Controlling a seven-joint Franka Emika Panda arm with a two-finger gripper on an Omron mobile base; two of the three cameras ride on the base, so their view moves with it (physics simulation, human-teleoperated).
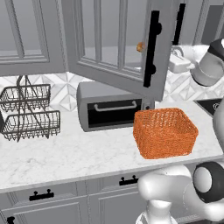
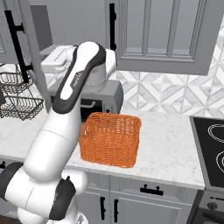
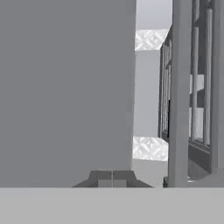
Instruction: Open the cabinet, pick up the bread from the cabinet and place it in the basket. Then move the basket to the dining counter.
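The grey cabinet's door [image 1: 114, 40] stands swung open towards me, its black bar handle [image 1: 151, 48] on the free edge. Just left of that handle a small golden-brown bread [image 1: 140, 47] shows through the door's glass. The orange woven basket [image 1: 164, 132] [image 2: 111, 138] sits on the marble worktop in front of the toaster oven, with nothing inside it. My arm reaches up into the cabinet opening, its white hand [image 2: 55, 58] beside the open door [image 2: 33, 52]. In the hand view my gripper [image 3: 112, 179] is shut on nothing, facing a flat grey panel. The dining counter is out of view.
A grey toaster oven [image 1: 111, 108] stands behind the basket. The dark two-tier wire rack [image 1: 29, 112] is at the left of the worktop. A black cooktop [image 2: 211, 144] lies to the right. The neighbouring cabinet door [image 2: 175, 35] is closed. Lower drawers [image 1: 41, 195] run under the worktop.
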